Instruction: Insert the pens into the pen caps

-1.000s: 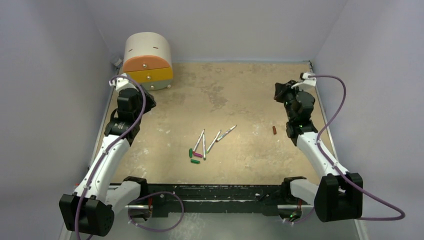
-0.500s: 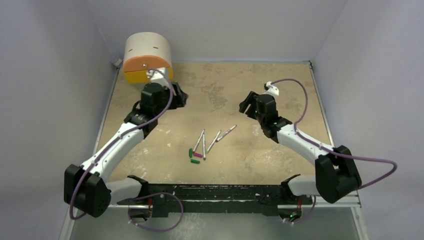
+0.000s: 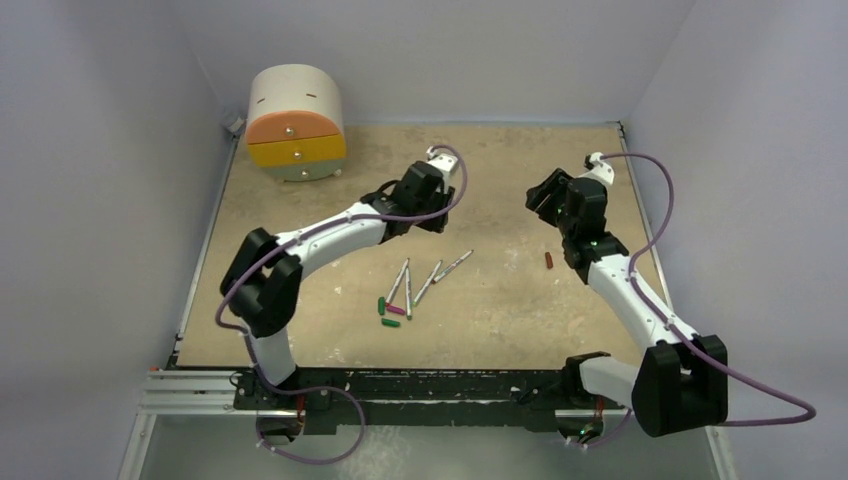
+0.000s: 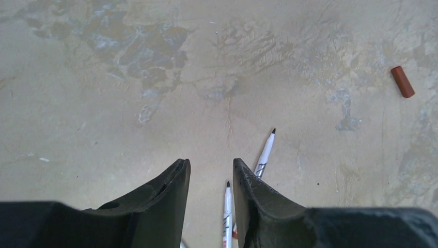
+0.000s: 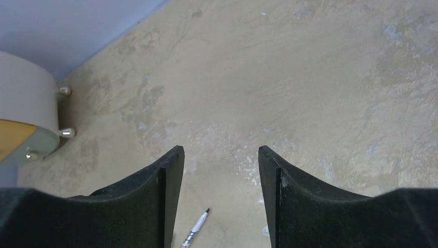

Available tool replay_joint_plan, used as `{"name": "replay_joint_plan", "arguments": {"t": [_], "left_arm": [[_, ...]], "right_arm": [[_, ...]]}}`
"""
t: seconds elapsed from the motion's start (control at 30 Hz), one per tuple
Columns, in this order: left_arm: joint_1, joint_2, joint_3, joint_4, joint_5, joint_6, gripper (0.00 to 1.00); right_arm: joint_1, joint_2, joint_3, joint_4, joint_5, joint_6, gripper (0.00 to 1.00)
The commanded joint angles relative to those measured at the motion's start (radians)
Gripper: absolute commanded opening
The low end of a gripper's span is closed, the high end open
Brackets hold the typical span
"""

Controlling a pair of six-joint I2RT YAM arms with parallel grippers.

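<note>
The left gripper (image 4: 209, 178) is hovering by the pens with its jaws a narrow gap apart, gripping nothing. The right gripper (image 5: 219, 168) is standing wider open, also empty, off to the far right.

Close by the left fingers, the four pens (image 3: 428, 283) are lying flat on the table (image 3: 500, 330). They are fanned out, their long axes running from near-left to far-right in the top view. In the left wrist view two of them are showing, dark tips pointing away from the fingers.

Three caps (image 3: 389, 312), two green and one pink, are lying just beside the pens' near ends. The red cap (image 3: 548, 261) is lying alone, well apart, nearer the right gripper.

No pen is capped, so I judge the work to be at the reach for the first pen. The next move is likely calling for the left gripper to drop and close across one shaft, not along it. The right would be going for a cap, probably the red one.
</note>
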Motion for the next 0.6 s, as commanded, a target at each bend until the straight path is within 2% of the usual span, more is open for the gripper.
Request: {"name": "replay_joint_plan", "arguments": {"t": [0.0,0.1,0.23,0.57], "left_arm": [[-0.062,0.113,0.224,-0.159,-0.115,0.047,0.38],[-0.101,0.184,0.291,-0.201,-0.150,0.090,0.50],[-0.132,0.216,0.274,-0.175,-0.131,0.147,0.59],[-0.178,0.289,0.258,-0.186,-0.106,0.204,0.61]], "right_arm": [[-0.033,-0.037,0.034,-0.025,-0.080,-0.049,0.57],[-0.068,-0.068,0.014,-0.022,-0.090,-0.054,0.57],[-0.126,-0.079,-0.006,-0.021,-0.120,-0.072,0.57],[-0.187,-0.080,-0.018,-0.023,-0.148,-0.094,0.55]]}}
